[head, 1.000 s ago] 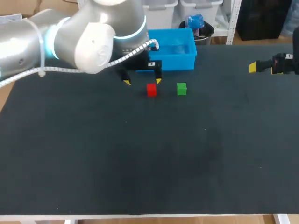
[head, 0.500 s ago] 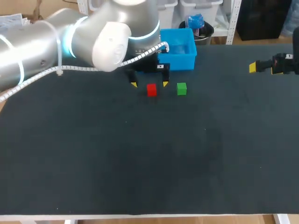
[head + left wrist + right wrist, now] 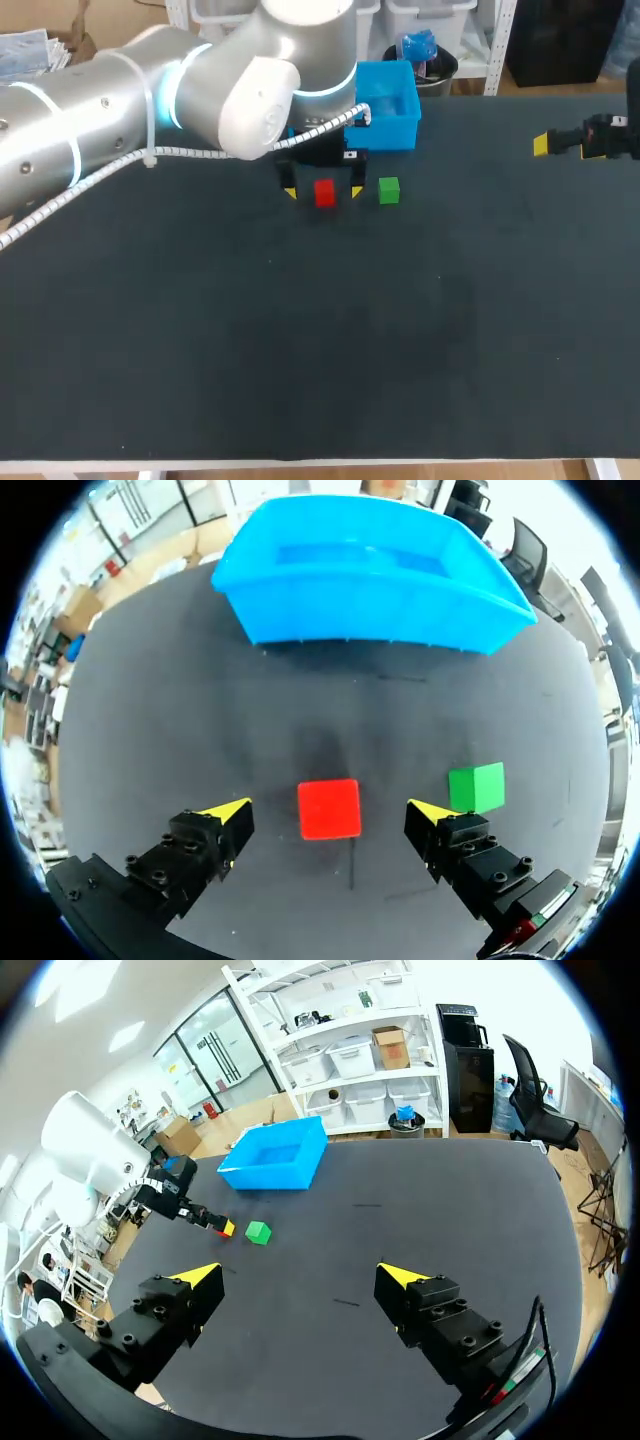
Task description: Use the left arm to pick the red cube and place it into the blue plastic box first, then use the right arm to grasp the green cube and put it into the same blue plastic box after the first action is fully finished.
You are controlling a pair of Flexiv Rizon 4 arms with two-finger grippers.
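The red cube (image 3: 324, 192) (image 3: 329, 809) rests on the black table, between the open yellow-tipped fingers of my left gripper (image 3: 322, 191) (image 3: 330, 813), with a gap on each side. The green cube (image 3: 389, 190) (image 3: 477, 786) (image 3: 258, 1232) sits just to the red cube's right, beside the left gripper's finger. The blue plastic box (image 3: 385, 103) (image 3: 370, 572) (image 3: 276, 1153) stands just beyond both cubes. My right gripper (image 3: 545, 144) (image 3: 300, 1277) hangs open at the table's far right, well away from the cubes, with nothing between its fingers.
The black table (image 3: 320, 330) stretches wide in front of the cubes. My left arm (image 3: 150, 100) crosses the back left of the table.
My left gripper has moved right and toward the front, from behind and left of the red cube to straddling it. The right arm has stayed still.
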